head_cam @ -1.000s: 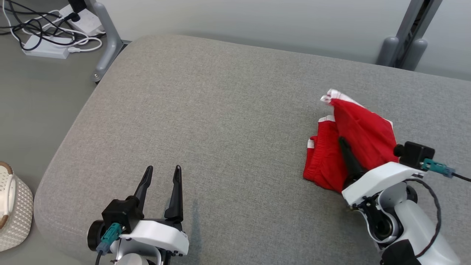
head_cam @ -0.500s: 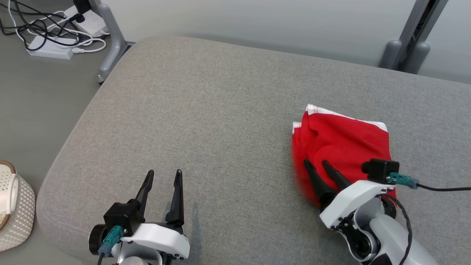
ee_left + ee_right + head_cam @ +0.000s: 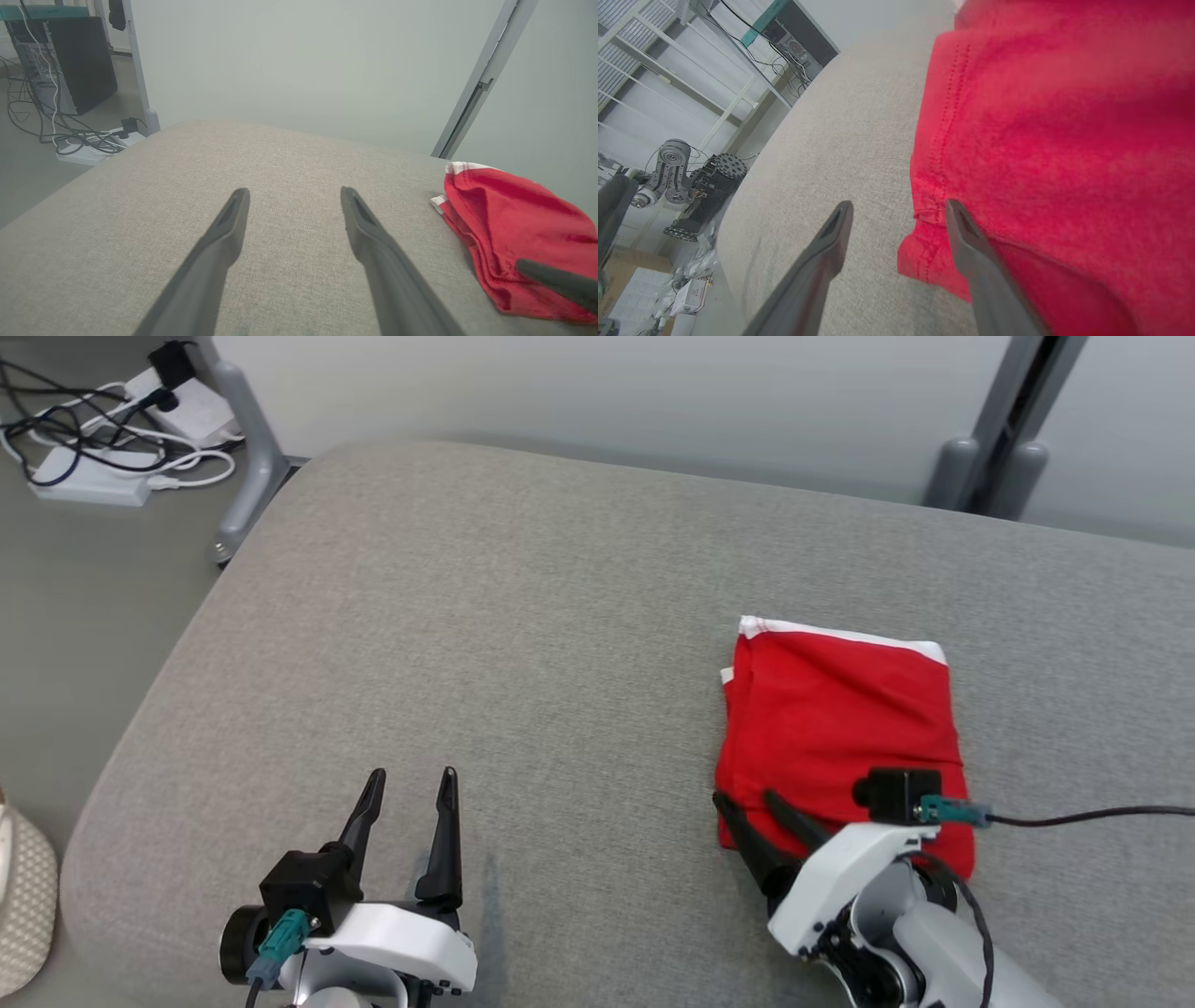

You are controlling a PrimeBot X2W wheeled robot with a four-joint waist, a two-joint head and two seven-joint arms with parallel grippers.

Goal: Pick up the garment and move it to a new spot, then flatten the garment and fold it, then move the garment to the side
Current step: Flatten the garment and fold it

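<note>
At the lower left edge of the head view, a white woven basket (image 3: 19, 905) sits on the floor beside the grey fabric bench (image 3: 523, 616). Just right of it, at the bottom left, the left gripper (image 3: 414, 775) hovers over the near part of the bench with its two dark fingers spread wide and nothing between them. At the bottom right, the right gripper (image 3: 743, 795) also has its fingers parted, with the tips at the near left corner of the red garment (image 3: 840, 719). In the right wrist view, one finger lies over the red cloth and the other over grey fabric, and the stitched hem corner sits loose between them, not pinched. The garment lies folded into a rough rectangle right of centre in the frame, with a white band along its far edge. Beyond the bench, at the upper left, a grey post foot (image 3: 245, 457) stands by white power strips and tangled cables (image 3: 103, 476). At the upper right, another grey post (image 3: 994, 457) rises against the pale wall.
</note>
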